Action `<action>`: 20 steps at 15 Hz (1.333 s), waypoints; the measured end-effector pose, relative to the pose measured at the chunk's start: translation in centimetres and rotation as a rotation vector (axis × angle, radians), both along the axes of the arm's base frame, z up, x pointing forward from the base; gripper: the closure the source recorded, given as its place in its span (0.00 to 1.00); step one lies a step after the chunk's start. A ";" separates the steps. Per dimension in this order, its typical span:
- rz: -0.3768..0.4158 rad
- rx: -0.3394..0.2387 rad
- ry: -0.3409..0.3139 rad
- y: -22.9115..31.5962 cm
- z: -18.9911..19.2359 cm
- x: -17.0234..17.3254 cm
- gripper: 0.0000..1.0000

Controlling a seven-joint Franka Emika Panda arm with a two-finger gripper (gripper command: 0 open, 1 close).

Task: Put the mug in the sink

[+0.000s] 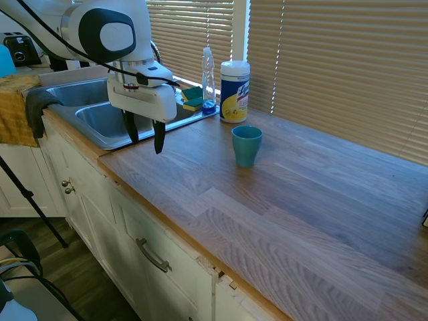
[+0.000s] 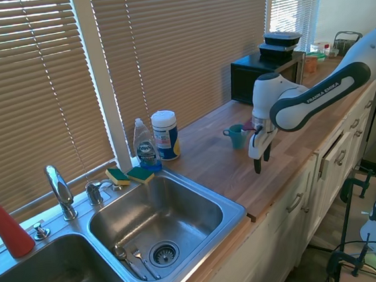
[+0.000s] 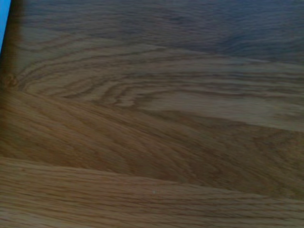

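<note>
Approach to mug
The fingers [image 1: 144,136] are held parted and empty above the bench [image 1: 301,200], well short of the upright mug [image 1: 246,146].

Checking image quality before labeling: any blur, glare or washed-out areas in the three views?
Wrist view: soft, only countertop wood grain plus a blue sliver at one edge. First exterior view: blown-out gap between the blinds, mug sharp. Second exterior view: bright window top right, sink shows mild glare, pincer clear.
</note>
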State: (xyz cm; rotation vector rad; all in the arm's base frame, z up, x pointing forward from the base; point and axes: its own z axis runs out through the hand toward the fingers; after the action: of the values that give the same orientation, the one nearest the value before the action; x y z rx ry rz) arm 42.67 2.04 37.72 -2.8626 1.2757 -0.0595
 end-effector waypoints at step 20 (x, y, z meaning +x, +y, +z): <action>-0.360 -0.068 -0.112 -12.7 6.6 15.3 0.00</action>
State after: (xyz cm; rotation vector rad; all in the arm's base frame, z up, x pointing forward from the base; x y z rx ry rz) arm 58.00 -10.63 44.31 -2.5984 1.7743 -0.2647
